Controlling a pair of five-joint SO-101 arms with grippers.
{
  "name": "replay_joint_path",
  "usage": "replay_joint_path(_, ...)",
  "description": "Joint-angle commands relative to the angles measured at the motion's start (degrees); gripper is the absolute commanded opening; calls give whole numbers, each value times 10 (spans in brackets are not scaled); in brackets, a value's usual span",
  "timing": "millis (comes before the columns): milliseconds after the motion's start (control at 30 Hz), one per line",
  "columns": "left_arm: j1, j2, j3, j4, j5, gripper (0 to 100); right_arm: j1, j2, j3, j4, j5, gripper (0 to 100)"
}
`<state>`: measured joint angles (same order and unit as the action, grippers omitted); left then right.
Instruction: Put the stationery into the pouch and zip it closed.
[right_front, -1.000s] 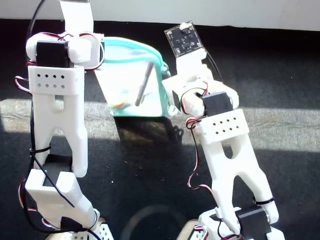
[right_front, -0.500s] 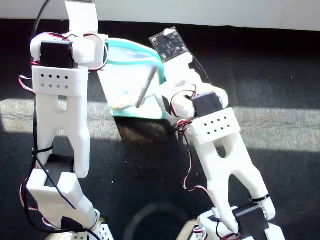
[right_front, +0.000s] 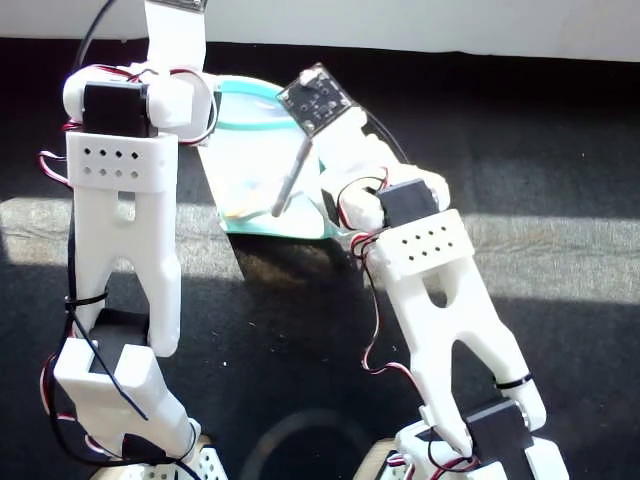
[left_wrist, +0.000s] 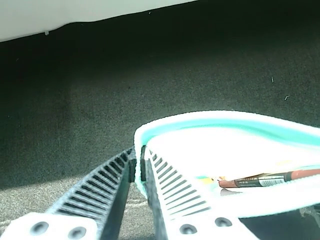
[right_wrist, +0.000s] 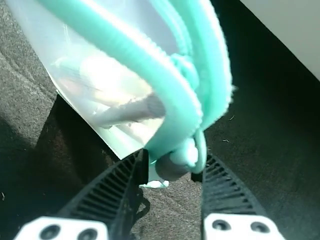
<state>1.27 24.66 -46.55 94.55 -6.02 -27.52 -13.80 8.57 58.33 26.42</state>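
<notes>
I hold the pouch (right_front: 255, 185) between my two arms, over the far part of the dark surface (right_front: 560, 130), left of its middle. It is a see-through pouch with a teal zip band along its top edge.

My left gripper (left_wrist: 138, 159) is pinched almost fully closed, and the teal rim at one end of the pouch is clamped between its ribbed fingers. From that wrist the mouth gapes wide. Inside lies a reddish-brown pencil (left_wrist: 270, 178) with something pale yellow beside it (too washed out by the sun for me to name).

My right gripper (right_wrist: 175, 156) is at the zip band. Its jaws stand a little apart, closed in on the rounded zip pull (right_wrist: 176, 165), whose ring touches one finger.

Through the clear wall a grey pen (right_front: 290, 180) leans on a slant, its lower end down among the other pieces at the bottom of the pouch.
</notes>
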Motion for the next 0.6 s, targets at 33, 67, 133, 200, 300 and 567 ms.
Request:
replay_joint_path(33,10,43,10,27,-9,9,-2,-16,-29,-8,35,2)
replay_joint_path(67,10,43,10,27,-9,9,-2,-31,-31,-3,37,8)
replay_joint_path(133,10,43,10,27,-9,9,-4,-65,-41,23,38,6)
replay_joint_path(200,9,43,10,27,-9,9,-5,-102,-51,54,38,6)
replay_joint_path(300,11,43,11,27,-8,9,-6,-146,-54,92,37,6)
replay_joint_path(567,14,44,11,24,-6,9,-58,-189,-50,145,35,6)
